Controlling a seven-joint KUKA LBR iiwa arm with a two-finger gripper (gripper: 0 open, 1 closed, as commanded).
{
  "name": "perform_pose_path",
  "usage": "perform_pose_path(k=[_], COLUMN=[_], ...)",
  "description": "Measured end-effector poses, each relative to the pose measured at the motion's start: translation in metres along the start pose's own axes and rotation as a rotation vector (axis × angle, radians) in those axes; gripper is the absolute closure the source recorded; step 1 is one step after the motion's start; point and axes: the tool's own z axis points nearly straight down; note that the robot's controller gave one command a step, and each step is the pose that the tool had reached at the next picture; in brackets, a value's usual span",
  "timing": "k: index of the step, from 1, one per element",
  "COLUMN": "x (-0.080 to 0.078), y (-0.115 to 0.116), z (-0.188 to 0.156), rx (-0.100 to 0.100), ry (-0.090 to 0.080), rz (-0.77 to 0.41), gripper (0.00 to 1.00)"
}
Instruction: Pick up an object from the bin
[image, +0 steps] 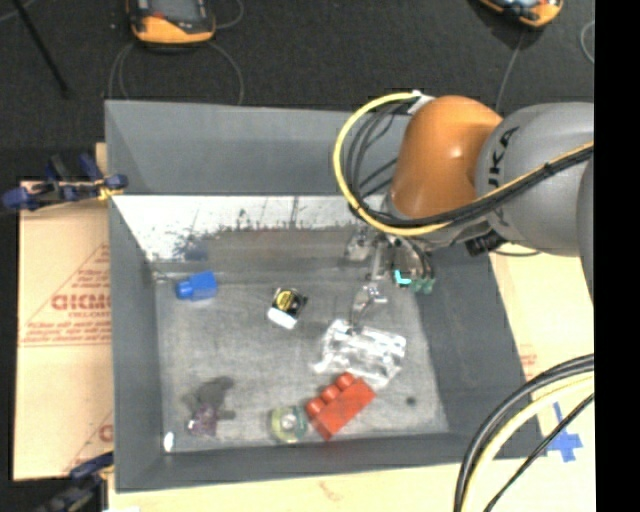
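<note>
Orange cover on the robot arm's wrist sits highest, reaching in from the right above a grey metal bin. Below it the tool hangs low over the right-centre of the bin floor, just at the far edge of a crumpled clear plastic piece. Whether the tool is released or clenched cannot be told, and nothing is seen grasped. This looks like the approach step; next it likely must settle around the plastic and close. A red toy brick touches the plastic's near side, a possible snag. A blue block lies far left. The bin floor is scuffed, speckled grey metal; dark carpet lies beyond the bin.
</note>
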Motion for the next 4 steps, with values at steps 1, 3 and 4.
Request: perform_pose_path(k=[1, 3, 4], x=[0.041, 0.037, 0.038], y=[-0.020, -0.045, -0.048], z=[0.077, 0.055, 0.070], rx=[-0.003, -0.002, -0.004], ry=[-0.011, -0.010, -0.011], rz=[0.093, 0.318, 0.478], gripper=[0.00, 0.00, 0.00])
